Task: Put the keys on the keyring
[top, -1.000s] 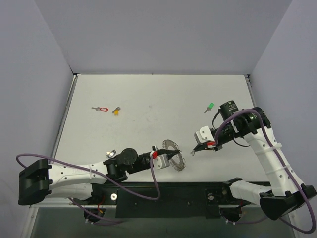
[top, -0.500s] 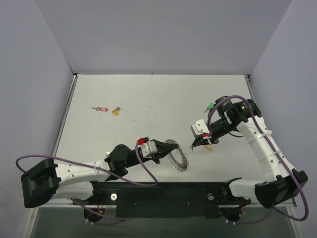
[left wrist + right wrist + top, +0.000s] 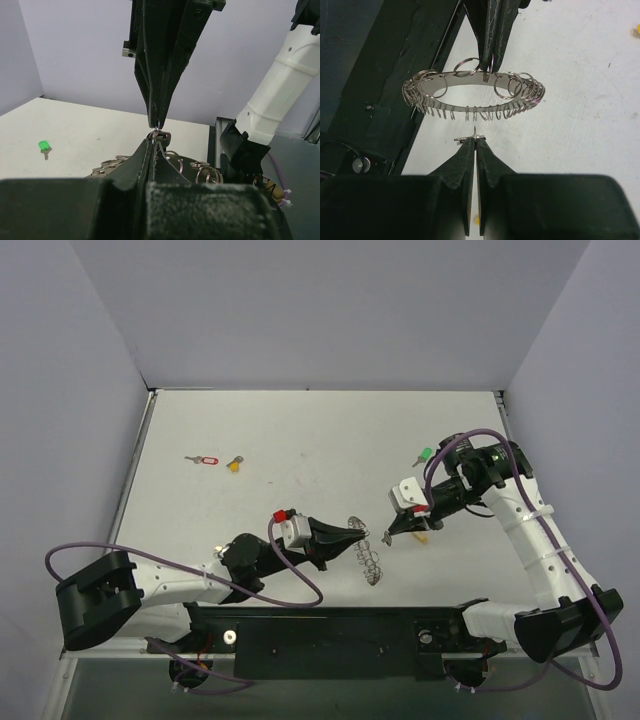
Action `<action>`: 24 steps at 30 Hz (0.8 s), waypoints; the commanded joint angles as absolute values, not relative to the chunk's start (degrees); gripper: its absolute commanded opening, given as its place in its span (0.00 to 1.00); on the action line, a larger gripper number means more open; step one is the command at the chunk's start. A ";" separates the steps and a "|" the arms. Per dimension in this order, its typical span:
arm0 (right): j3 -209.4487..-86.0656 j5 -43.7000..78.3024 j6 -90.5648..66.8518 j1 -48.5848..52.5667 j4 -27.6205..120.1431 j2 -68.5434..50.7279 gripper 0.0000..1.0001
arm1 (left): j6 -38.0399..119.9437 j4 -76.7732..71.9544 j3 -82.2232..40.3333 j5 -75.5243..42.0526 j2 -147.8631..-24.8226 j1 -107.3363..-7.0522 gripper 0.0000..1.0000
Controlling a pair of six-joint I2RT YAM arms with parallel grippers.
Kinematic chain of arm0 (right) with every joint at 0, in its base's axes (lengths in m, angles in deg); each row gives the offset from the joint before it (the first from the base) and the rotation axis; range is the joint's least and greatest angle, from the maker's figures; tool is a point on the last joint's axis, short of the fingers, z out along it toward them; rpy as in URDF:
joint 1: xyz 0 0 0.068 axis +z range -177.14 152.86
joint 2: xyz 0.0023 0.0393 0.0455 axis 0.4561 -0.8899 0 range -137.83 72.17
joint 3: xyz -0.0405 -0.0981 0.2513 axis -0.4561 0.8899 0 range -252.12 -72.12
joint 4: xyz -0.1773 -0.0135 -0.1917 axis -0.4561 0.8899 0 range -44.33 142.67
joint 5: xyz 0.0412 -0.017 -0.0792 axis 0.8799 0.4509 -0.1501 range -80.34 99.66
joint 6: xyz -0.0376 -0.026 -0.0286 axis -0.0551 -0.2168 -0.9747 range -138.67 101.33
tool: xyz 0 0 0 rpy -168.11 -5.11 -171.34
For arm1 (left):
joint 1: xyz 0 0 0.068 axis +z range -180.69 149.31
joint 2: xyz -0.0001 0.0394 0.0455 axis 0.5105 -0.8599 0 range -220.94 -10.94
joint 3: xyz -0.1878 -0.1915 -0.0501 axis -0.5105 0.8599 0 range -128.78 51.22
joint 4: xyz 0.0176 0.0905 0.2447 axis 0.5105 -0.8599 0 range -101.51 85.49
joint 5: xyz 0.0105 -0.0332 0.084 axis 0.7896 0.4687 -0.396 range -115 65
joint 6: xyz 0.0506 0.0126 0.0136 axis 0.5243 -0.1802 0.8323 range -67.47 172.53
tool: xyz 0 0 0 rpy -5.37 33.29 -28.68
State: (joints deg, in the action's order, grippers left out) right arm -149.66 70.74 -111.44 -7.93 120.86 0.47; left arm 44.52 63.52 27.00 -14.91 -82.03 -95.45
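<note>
While the left claw [image 3: 358, 531] clamps the silvery, loop-fringed flat metal keyring [image 3: 422, 96], the right claw [image 3: 476, 142] pinches a slim metal key [image 3: 387, 537].

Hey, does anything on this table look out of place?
Nothing looks broken or spilled. A red-tagged key and a yellow key lie far left and a green key by the right arm, all away from the ring, which the left claw holds up. The right claw pinches a small metal piece.

Left arm [image 3: 170, 585] and right arm [image 3: 545, 548] — white shells, black joints and jaws, a purple cable [image 3: 80, 544] looping off each.
</note>
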 commanded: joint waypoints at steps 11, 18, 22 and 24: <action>-148.50 80.15 -106.74 -7.28 130.66 1.68 0.00 | 37.77 77.66 26.53 -16.30 -86.61 -94.86 0.00; -147.71 80.68 -104.45 -6.75 128.72 0.98 0.00 | 35.84 79.50 26.53 -15.86 -87.31 -94.15 0.00; -147.45 81.55 -101.74 -6.75 126.88 0.81 0.00 | 32.23 84.07 27.40 -15.94 -88.80 -93.19 0.00; -147.09 82.43 -98.94 -6.75 124.86 0.89 0.00 | 30.74 86.18 27.67 -15.86 -89.25 -92.84 0.00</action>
